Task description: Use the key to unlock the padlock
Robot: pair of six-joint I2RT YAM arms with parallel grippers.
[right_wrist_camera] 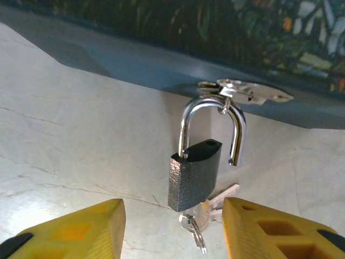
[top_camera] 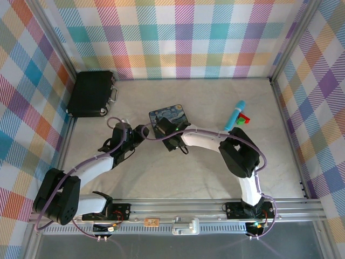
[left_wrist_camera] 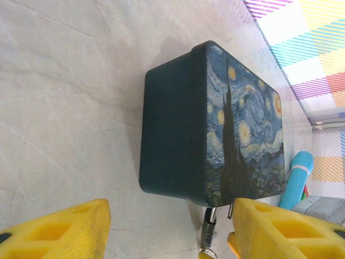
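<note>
The small dark padlock [right_wrist_camera: 194, 175] hangs by its silver shackle [right_wrist_camera: 186, 127] from the hasp of the blue starry-night tin [right_wrist_camera: 161, 67]. One leg of the shackle is out of the body and stands free. The silver key [right_wrist_camera: 200, 215] sticks in the padlock's underside, with a ring and a second key beside it. My right gripper [right_wrist_camera: 172, 229] is open, its yellow fingers either side of the padlock and apart from it. My left gripper [left_wrist_camera: 170, 232] is open too, facing the tin [left_wrist_camera: 210, 124], with the padlock [left_wrist_camera: 207, 229] edge-on near its right finger.
A black case with a handle [top_camera: 91, 94] sits in the back left corner. A blue-tipped stick [top_camera: 235, 116] and a small red and green piece [top_camera: 245, 118] lie right of the tin [top_camera: 173, 113]. Checked walls enclose the table on three sides.
</note>
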